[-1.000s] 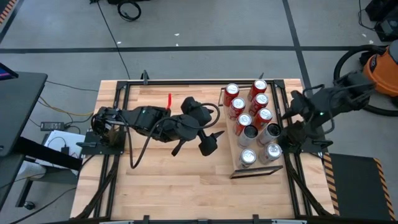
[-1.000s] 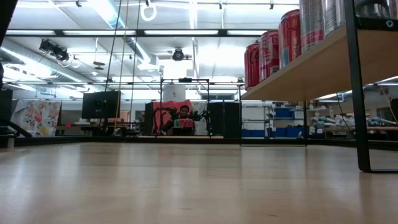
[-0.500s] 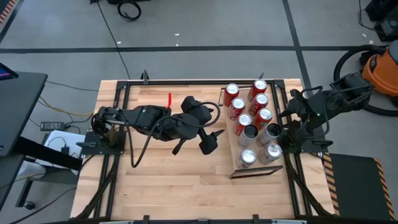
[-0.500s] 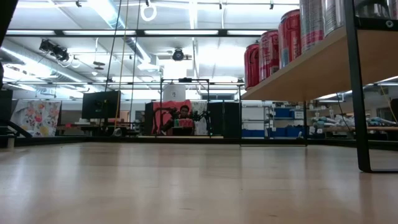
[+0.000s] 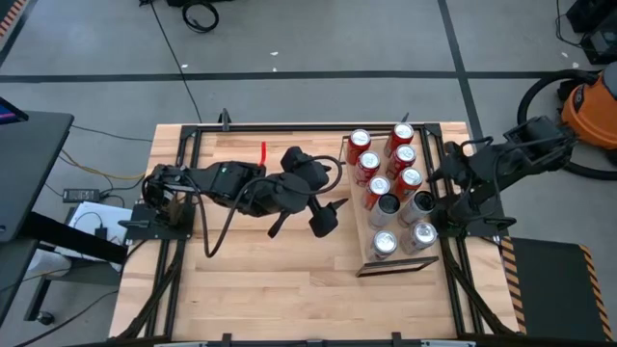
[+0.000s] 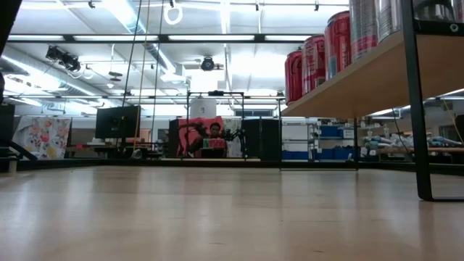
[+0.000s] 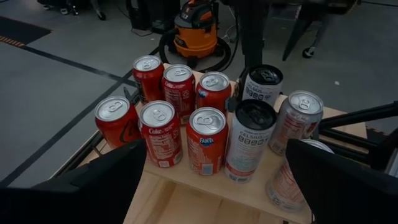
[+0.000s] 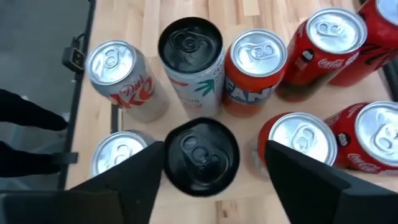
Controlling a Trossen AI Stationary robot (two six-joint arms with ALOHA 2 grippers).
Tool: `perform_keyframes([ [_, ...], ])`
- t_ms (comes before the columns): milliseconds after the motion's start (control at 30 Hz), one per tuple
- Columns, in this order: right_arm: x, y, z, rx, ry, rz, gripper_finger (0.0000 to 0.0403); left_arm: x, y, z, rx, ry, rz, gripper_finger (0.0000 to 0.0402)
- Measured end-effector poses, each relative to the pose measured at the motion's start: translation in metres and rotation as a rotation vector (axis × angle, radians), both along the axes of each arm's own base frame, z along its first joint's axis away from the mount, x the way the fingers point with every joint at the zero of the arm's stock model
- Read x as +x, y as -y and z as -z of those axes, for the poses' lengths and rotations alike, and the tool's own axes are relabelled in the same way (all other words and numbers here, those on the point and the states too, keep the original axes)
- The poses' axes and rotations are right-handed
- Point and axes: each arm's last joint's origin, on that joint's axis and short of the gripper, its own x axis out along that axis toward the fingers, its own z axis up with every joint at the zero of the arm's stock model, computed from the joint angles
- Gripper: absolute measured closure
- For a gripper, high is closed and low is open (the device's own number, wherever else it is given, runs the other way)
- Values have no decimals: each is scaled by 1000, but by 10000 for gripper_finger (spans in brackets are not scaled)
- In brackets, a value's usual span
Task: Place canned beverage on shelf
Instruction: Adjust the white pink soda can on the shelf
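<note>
grey floor (image 5: 318, 48) (orange vacuum (image 5: 590, 106) nearby)

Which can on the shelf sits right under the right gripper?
The black-topped can between the right gripper's open fingers; the other black-topped can stands farther off, beside the orange Fanta.

The desk (image 5: 289, 280) is pale blond plank wood framed by black metal rails (image 5: 174, 280). The shelf (image 7: 205, 190) is light wood with thin dark rims. On it, red cans (image 8: 323, 46) carry white script lettering, an orange can (image 8: 252, 71) has a dark-blue label, and silver cans (image 8: 121, 78) bear red lettering. Two white cans (image 8: 193, 62) have black tops, one printed with green leaves. Both arms are dark. An orange vacuum (image 7: 198, 28) with a black hose stands on grey floor (image 5: 318, 39).
</note>
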Motion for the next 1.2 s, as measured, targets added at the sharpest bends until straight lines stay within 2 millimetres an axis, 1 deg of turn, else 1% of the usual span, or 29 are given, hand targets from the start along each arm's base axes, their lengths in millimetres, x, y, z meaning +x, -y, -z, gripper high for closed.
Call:
perform_keyframes([
  [133, 9, -4, 2, -38, -22, -12, 82, 0, 0, 0, 0, 0, 0, 4],
  [267, 18, -8, 5, -54, -53, -28, 71, 0, 0, 0, 0, 0, 0, 4],
  [400, 26, -13, 9, -46, -109, -32, 71, 0, 0, 0, -3, 1, -2, 4],
  [600, 28, -15, 14, -60, -141, -32, 72, 0, 0, 0, -3, 1, -1, 4],
  [1000, 36, -17, 41, -134, -237, -23, 73, 0, 0, 0, 1, -1, 0, 4],
  [1200, 37, -18, 48, -147, -260, -27, 91, 0, 0, 0, 1, -1, 0, 4],
])
